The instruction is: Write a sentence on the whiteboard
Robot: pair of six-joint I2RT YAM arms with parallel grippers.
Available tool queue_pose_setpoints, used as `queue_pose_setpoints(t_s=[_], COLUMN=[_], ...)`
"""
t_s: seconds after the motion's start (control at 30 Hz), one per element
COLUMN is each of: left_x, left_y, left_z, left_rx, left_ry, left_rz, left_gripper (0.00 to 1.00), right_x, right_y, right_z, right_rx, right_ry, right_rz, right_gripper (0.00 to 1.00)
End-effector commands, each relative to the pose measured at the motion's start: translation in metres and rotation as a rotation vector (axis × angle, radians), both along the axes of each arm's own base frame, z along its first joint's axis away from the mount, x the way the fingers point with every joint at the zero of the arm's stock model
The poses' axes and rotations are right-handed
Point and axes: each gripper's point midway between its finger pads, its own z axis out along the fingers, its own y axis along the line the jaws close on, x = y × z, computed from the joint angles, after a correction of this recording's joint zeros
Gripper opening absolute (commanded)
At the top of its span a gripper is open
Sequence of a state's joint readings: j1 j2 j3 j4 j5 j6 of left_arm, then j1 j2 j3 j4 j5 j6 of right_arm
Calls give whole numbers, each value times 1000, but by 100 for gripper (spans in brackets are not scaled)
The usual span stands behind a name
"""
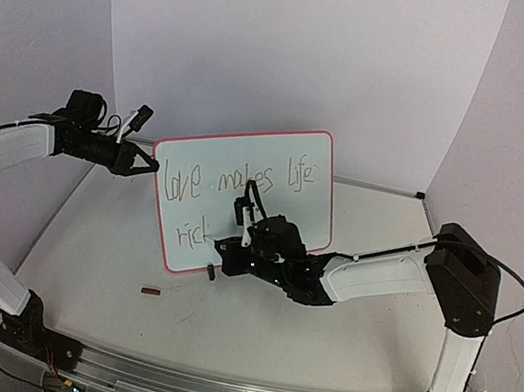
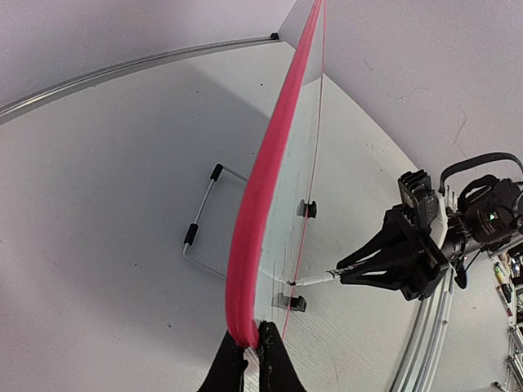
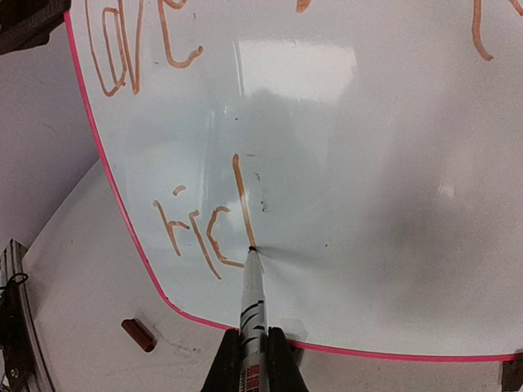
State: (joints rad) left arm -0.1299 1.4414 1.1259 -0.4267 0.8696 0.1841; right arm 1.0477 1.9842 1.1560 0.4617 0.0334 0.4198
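Right end effector [image 3: 252, 353] low, outstretched, marker [image 3: 251, 294] tip on whiteboard [image 3: 376, 163].

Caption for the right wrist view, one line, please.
Right gripper, jaws shut on a marker, tip at the foot of a stroke after "ric" on the whiteboard.

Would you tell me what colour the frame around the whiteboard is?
Red-pink; the whiteboard frame shows best in the left wrist view.

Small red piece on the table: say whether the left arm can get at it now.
Probably not: the left gripper is shut on the edge of the whiteboard, so it would have to let go first. Nothing lies over the small red piece itself.
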Motion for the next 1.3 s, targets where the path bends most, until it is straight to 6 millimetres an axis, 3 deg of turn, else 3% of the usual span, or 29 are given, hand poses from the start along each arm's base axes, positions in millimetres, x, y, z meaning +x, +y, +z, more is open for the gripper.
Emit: queue_pose_setpoints(t_s=[0.0,0.5,1.27], left_x=[2,2,1], left_y=[-1,-1,-2], left_z=[-11,-12,-12], left_rx=[70,70,71], left_ry=[-18,-15,-13], left_rz=[-11,-12,-12], left_gripper=[0,0,0], right_x=[12,19,18], right_y=[5,-1,-22], right_z=[35,39,19], right_rx=[65,65,25], right_ry=[-66,-93,-65], right_rz=[-25,-70,-139], right_gripper=[0,0,0])
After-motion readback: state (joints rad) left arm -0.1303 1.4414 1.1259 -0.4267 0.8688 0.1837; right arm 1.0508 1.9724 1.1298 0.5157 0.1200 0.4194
